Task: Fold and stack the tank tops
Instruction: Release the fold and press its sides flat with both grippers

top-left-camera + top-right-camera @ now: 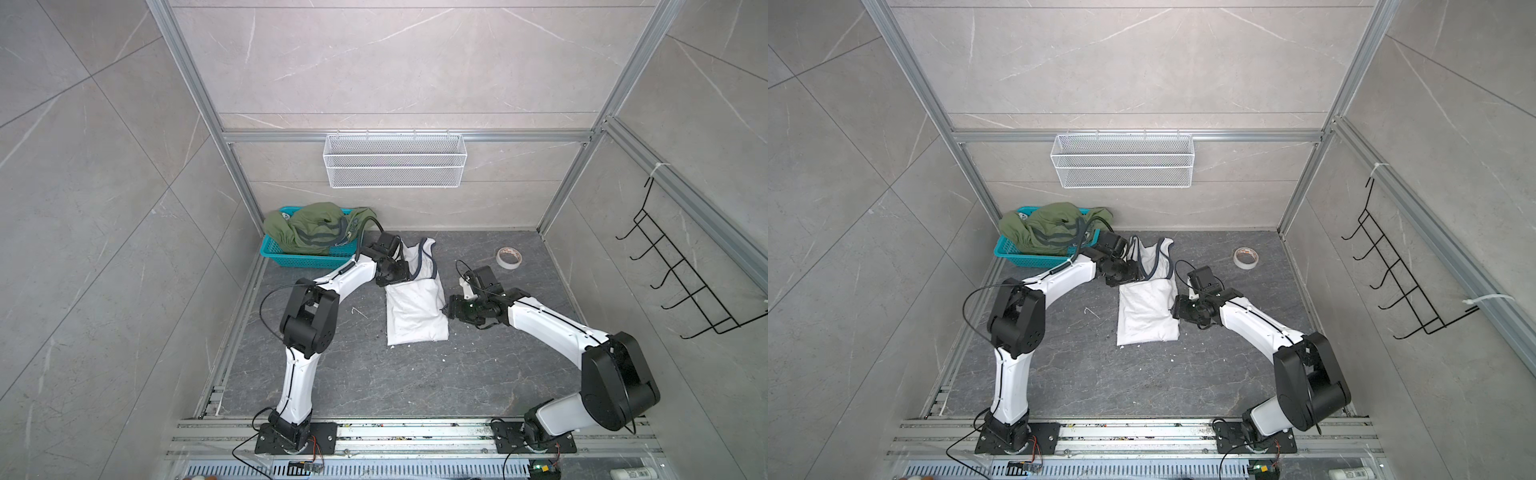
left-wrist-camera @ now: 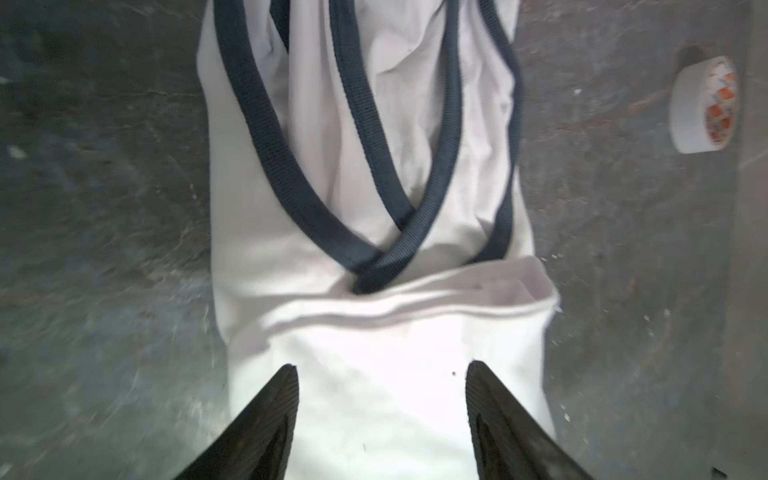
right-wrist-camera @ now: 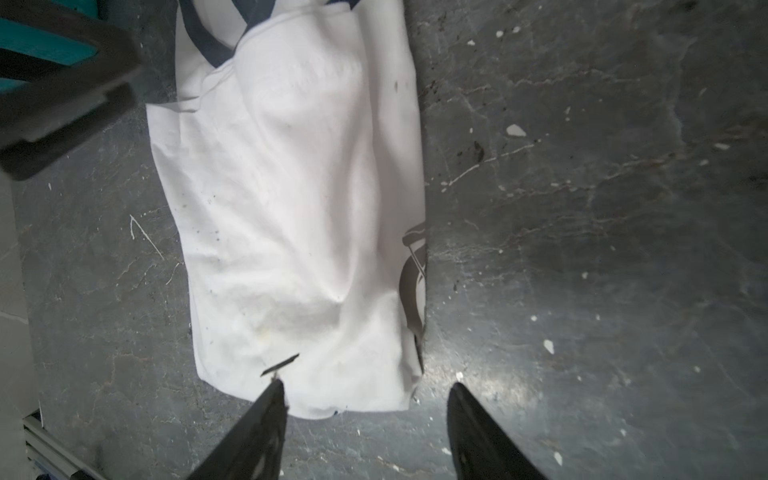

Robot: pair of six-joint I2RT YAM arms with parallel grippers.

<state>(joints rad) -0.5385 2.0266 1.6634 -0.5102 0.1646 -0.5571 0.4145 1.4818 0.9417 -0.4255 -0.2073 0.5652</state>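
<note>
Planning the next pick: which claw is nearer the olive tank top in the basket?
Left. The left claw is over the white tank top, right beside the basket holding the olive tank top; the right claw is at that top's opposite edge.

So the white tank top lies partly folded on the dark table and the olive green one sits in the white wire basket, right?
Wrong basket: the olive green tank top is heaped in the teal basket, as both top views show. The white tank top is as you say.
</note>
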